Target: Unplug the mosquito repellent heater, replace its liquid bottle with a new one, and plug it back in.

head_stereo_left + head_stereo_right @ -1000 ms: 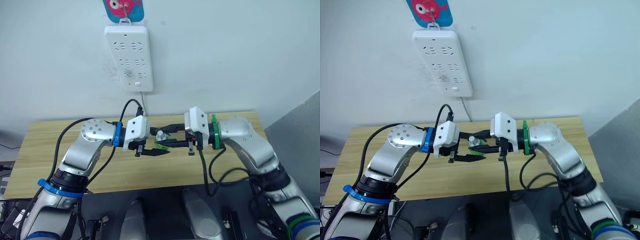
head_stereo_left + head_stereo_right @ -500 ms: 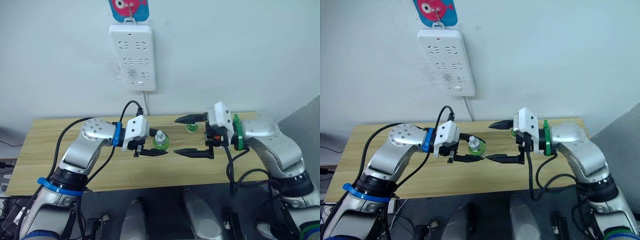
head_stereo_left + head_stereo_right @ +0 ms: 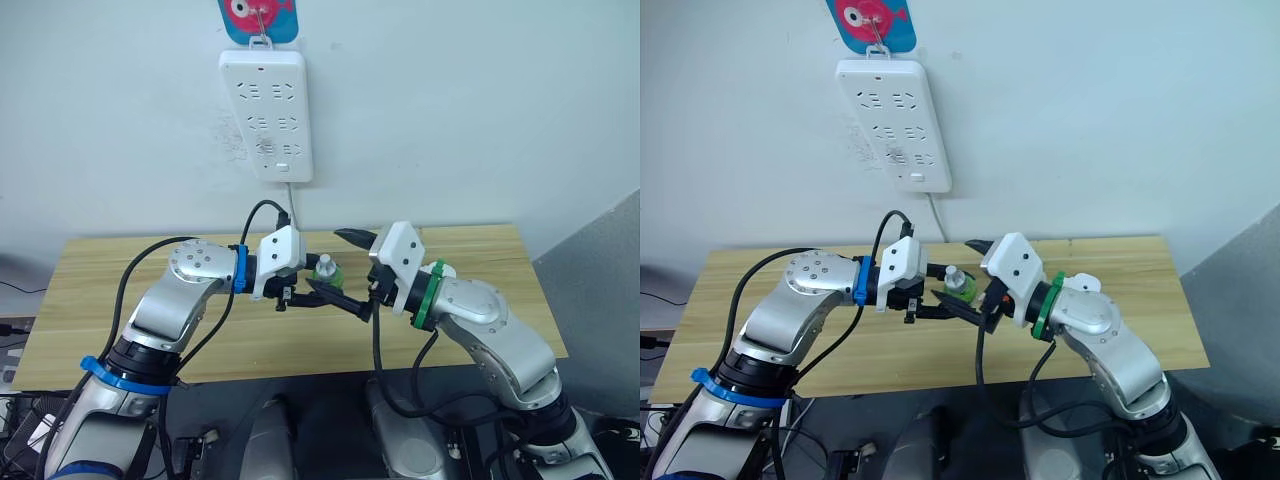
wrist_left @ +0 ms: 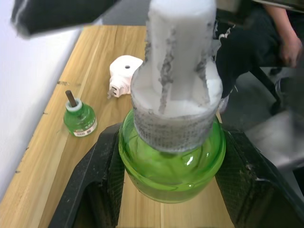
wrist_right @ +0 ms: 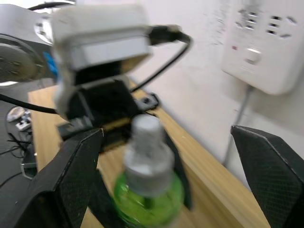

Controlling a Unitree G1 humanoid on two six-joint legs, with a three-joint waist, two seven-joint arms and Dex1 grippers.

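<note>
Swung back in, the right gripper (image 3: 347, 272) brackets the new bottle (image 3: 326, 271), jaws apart; the left gripper (image 3: 318, 292) stays clamped on its body.

right hand (image 3: 342, 272) | back from table | open, straddling new bottle (image 3: 326, 269)

Capped green new one (image 4: 172, 161) upright; wick-stemmed liquid bottle (image 4: 80, 118) stands near the toppled white heater (image 4: 124, 74) on wood
</note>
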